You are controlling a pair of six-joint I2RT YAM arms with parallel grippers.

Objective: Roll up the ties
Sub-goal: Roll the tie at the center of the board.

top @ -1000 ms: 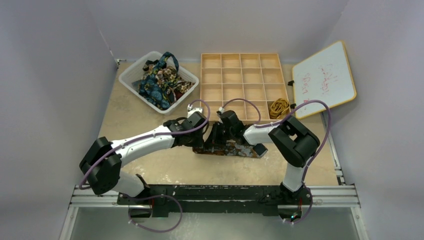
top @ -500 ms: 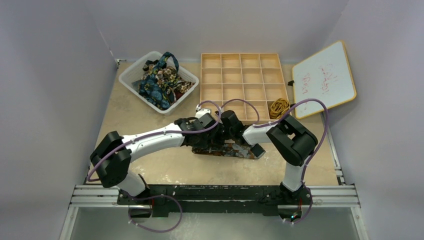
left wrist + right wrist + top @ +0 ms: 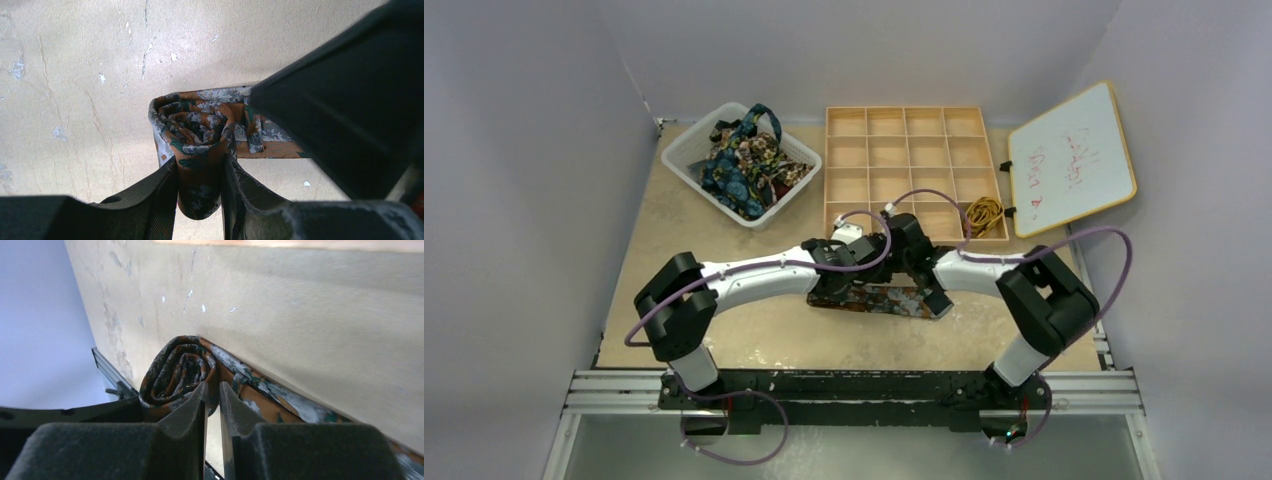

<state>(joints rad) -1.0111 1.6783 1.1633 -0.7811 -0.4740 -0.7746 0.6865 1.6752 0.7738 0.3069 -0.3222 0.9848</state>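
We see a scuffed tan table [image 3: 724, 330] that carries everything else. At its far right a whiteboard [image 3: 1072, 158] with red writing leans tilted. Beside it lies a wooden tray [image 3: 828, 170] split into 16 compartments, and far left stands a white basket [image 3: 686, 160] filled with a heap of ties [image 3: 744, 165] in blue-teal and brown floral cloth.

The 2 arms reach inward and meet near the table's middle, the left arm [image 3: 754, 280] coming from the left and the right arm [image 3: 974, 272] from the right. Under them, just in front of the tray, the brown tie [image 3: 879, 298] lies flat along the table, one end wound into a roll [image 3: 197, 130]. A gold cord [image 3: 982, 213] sits coiled in the tray's near right compartment.

The left gripper [image 3: 199, 170] is clamped on a fold of the brown tie at the roll, cloth filling the narrow gap between its fingers [image 3: 160, 200]. The right gripper [image 3: 212, 392] is drawn to a thin slit at the roll's rim (no cloth appears caught there).
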